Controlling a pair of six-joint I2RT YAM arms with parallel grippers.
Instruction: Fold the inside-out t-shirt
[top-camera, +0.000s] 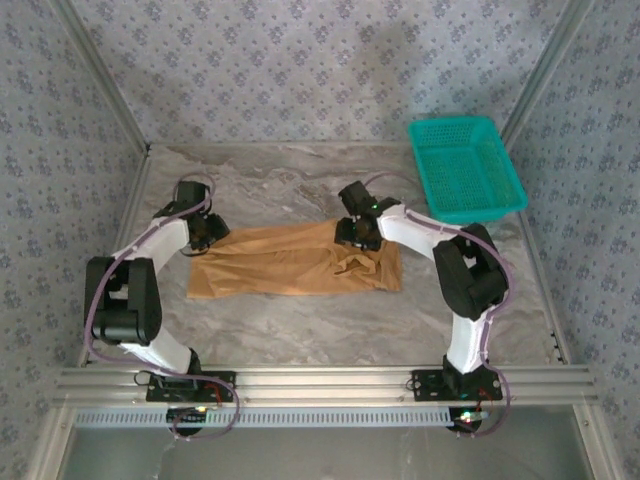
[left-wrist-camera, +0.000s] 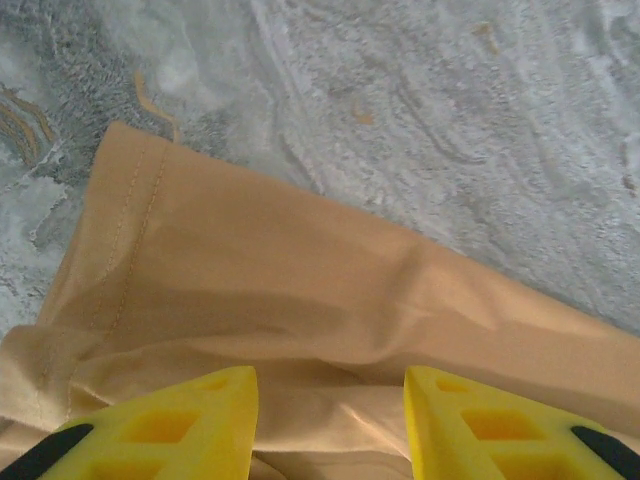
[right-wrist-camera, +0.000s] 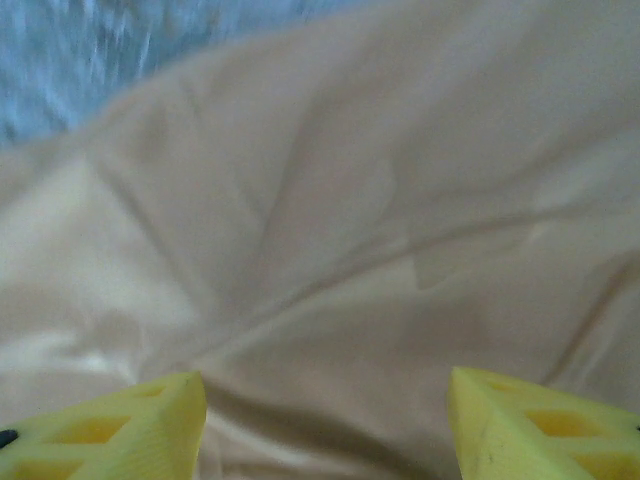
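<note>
Top external view: the inside-out t-shirt (top-camera: 290, 265) lies in the middle of the table (top-camera: 300, 330) as a long flat band, seemingly doubled lengthwise. The left gripper (top-camera: 210, 228) is at its far left corner and the right gripper (top-camera: 355, 232) over its rumpled right end, so I judge the crosswise folds are left to do. Left wrist view: the yellow fingers (left-wrist-camera: 170, 425) stand moderately apart above a hemmed edge, pinching nothing; right wrist view: the fingers (right-wrist-camera: 540, 420) are spread wide over creased cloth.
</note>
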